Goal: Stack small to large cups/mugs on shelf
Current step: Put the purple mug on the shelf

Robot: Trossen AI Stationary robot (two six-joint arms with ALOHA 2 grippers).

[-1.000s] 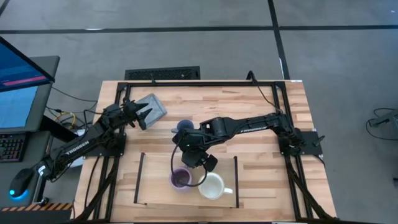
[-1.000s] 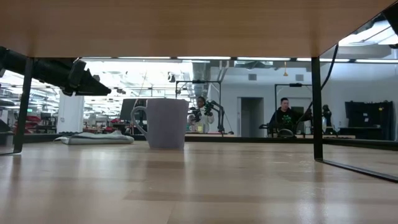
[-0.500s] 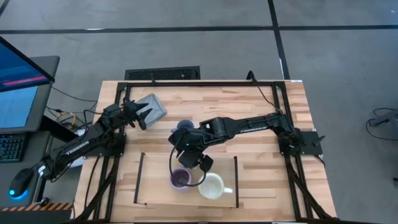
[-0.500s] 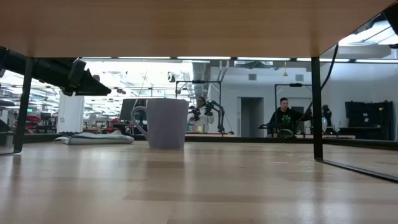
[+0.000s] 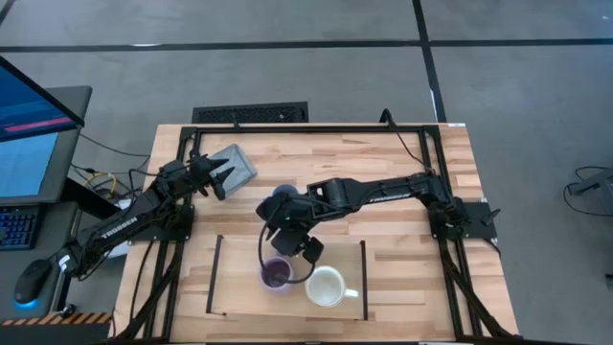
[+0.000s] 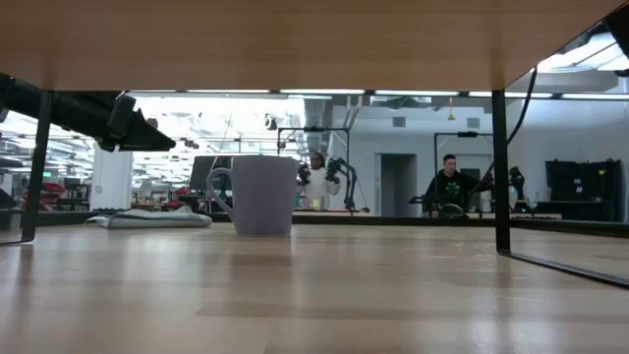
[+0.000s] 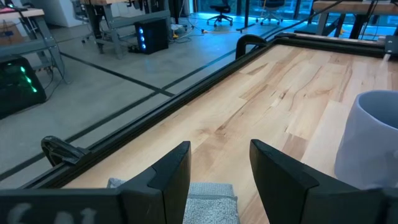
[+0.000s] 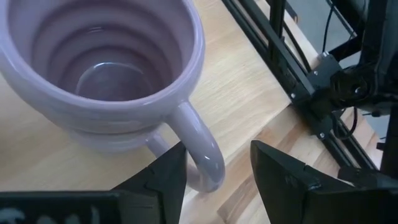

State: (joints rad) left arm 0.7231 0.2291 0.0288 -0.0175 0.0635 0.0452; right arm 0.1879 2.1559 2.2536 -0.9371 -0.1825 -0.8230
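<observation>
The right gripper hangs over the shelf, just behind the lilac mug, its fingers spread apart and empty; in the right wrist view the mug's handle sits in line with the gap between them, untouched. The lilac mug stands upright on the shelf near the table's front edge, with the white mug just beside it toward the right edge (the two look close but apart). The blue mug stands on the bare tabletop near the middle of the table, partly hidden under the right arm, so its handle cannot be made out. The left gripper waits near the back left corner over the grey pad, its jaws apart and holding nothing.
</observation>
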